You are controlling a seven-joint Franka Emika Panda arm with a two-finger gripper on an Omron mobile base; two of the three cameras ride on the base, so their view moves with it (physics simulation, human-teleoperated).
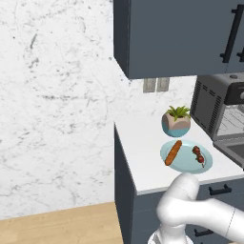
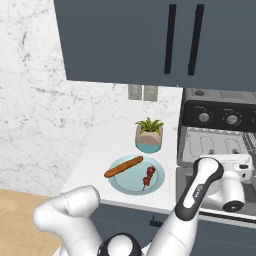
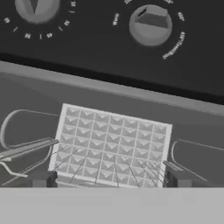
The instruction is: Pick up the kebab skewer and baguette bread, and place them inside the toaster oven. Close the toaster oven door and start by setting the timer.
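Resting on a round light-blue plate (image 2: pixel 120 187): baguette bread (image 2: pixel 123 167) & kebab skewer (image 2: pixel 148 177), side by side, apart.
Slim orange-brown loaf w/ rounded ends; skewer of red/dark chunks. Boxy dark toaster oven (image 1: pixel 209 105), slotted side vents, is seen to the right, its toaster oven door (image 2: pixel 200 187) dropped flat. Gripper (image 3: pixel 109 186) is held at the oven mouth before the wire rack (image 3: pixel 111 146) & two round knobs; jaws spread wide, nothing gripped.

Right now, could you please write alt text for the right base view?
A light-blue plate on the white counter holds the baguette bread and kebab skewer. Behind it stands a potted plant; right, the toaster oven is open.
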